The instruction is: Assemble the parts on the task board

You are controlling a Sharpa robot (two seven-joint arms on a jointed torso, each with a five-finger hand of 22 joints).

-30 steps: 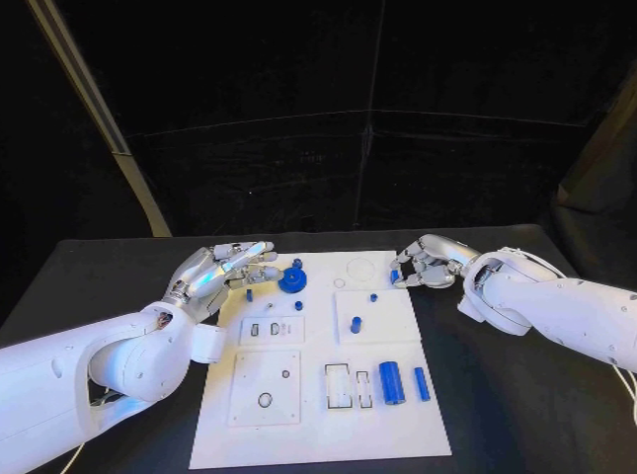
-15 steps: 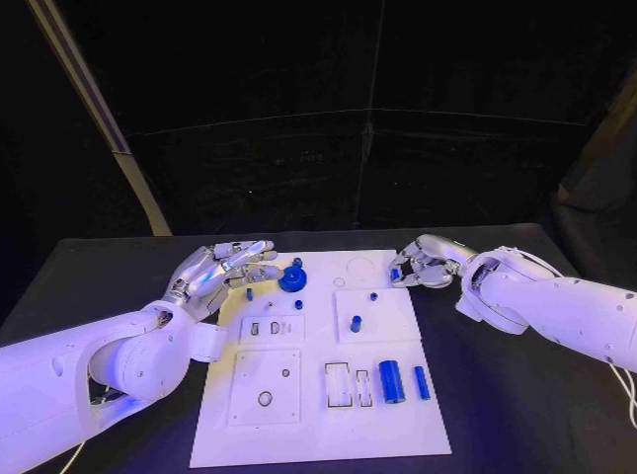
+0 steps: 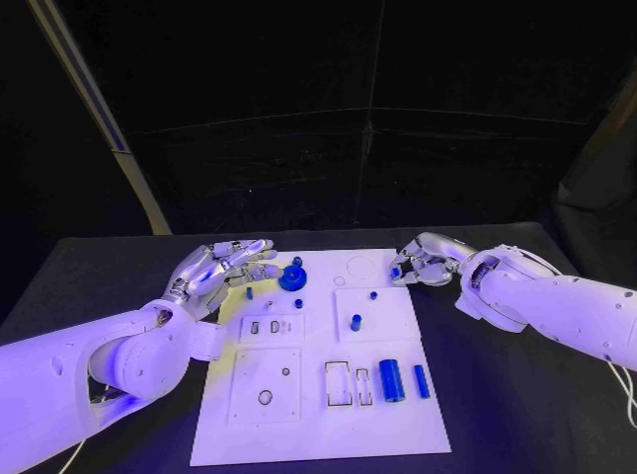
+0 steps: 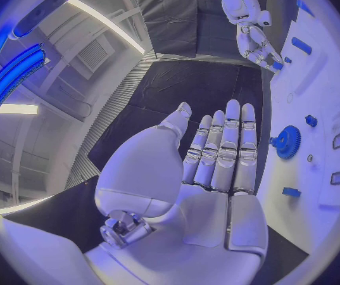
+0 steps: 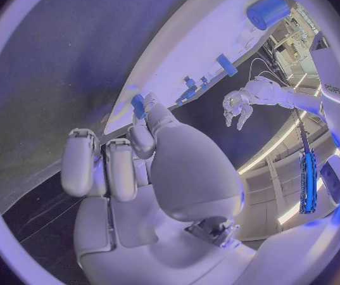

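While our right hand (image 3: 421,265) hovers at the far right edge of the white plastic task board (image 3: 318,415), fingers curled in around what looks like a small blue peg (image 3: 395,274) pinched at their tips, our left hand (image 3: 221,268) waits flat and spread, holding nothing, just beside the blue toothed gear (image 3: 292,281) standing on the board's far left. We judge that peg light, stiff and slick, best taken across its sides near the top.
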